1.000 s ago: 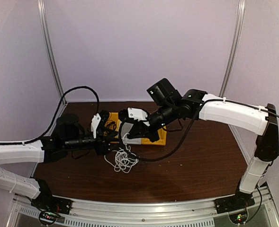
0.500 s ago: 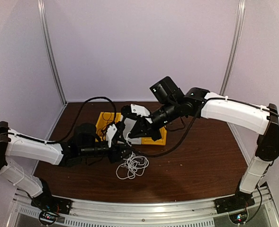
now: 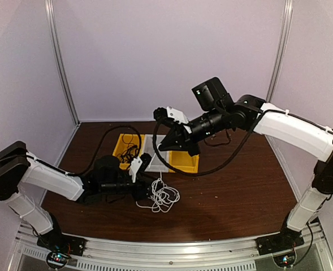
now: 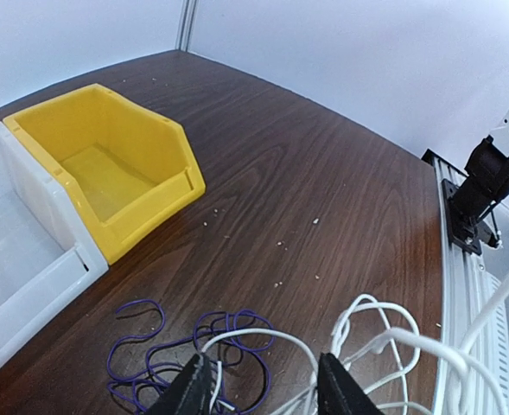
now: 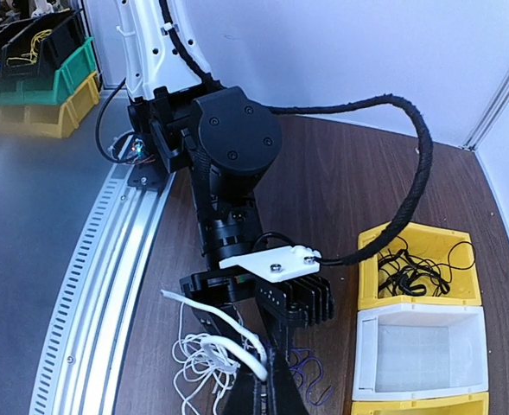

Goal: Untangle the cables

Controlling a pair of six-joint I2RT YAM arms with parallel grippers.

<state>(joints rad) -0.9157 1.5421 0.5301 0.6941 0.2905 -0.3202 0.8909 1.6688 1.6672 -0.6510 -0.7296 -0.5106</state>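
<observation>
Right end effector [image 5: 266, 379] is clamped on the white cable [image 3: 166, 197], one strand held up off the bench [image 3: 239, 192]. Left end effector [image 4: 263, 385] sits spread apart over the pile, with the purple cable [image 4: 142, 367] just beside it.

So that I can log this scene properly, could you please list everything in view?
white cable: one, white, heaped on the table, a strand rising into the right gripper.
purple cable: one, dark purple, beside the white heap.
yellow bins: two, yellow, flanking the white bin; one empty.
black cables: a tangle, black, inside the other yellow bin.
white bin: one, white, empty.
table: one, brown.
left gripper: one, black, open over the heap.
right gripper: one, black, shut on the white cable.
</observation>
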